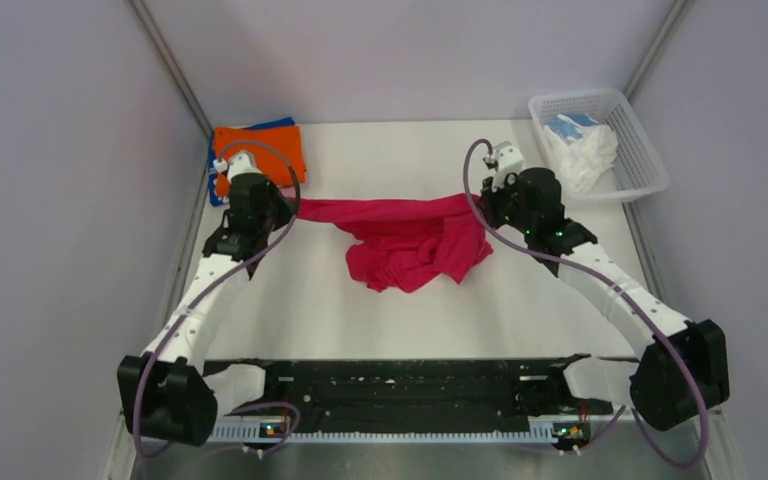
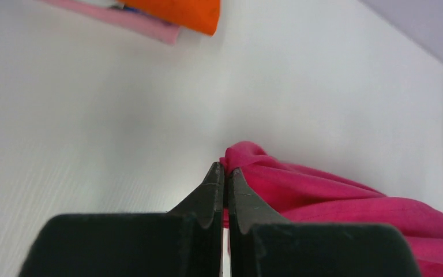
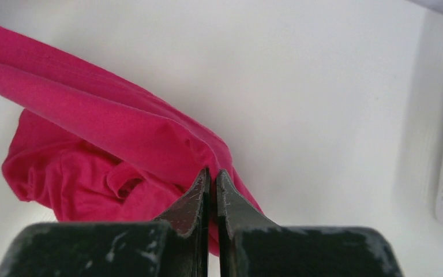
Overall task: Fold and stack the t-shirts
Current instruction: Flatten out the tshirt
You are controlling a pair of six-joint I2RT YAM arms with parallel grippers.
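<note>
The left claw is clamped shut on one end of the crimson-pink t-shirt, its two black fingertips pressed together with a fold of the cloth pinched between them; the right claw is closed just as tightly on the other end of the same shirt, with cloth bunched around its tips; between the two claws the shirt's upper edge runs as a stretched band, and the rest of it sags from that band into a crumpled heap on the white table; the heap lies on the near side of the band, towards the arm bases, and closer to the right claw than to the left; whether the band itself clears the table I cannot tell

Just beyond the left claw, towards the far left corner, sits a folded stack with an orange t-shirt on top and a blue t-shirt showing as an edge beneath it; the left wrist partly covers this stack from above; in the left wrist view a pale pink t-shirt shows as a layer under the orange one, apart from the crimson cloth

Beyond and to the right of the right claw stands a white mesh basket at the far right edge of the table; a white and light-blue t-shirt lies bundled inside it
</note>
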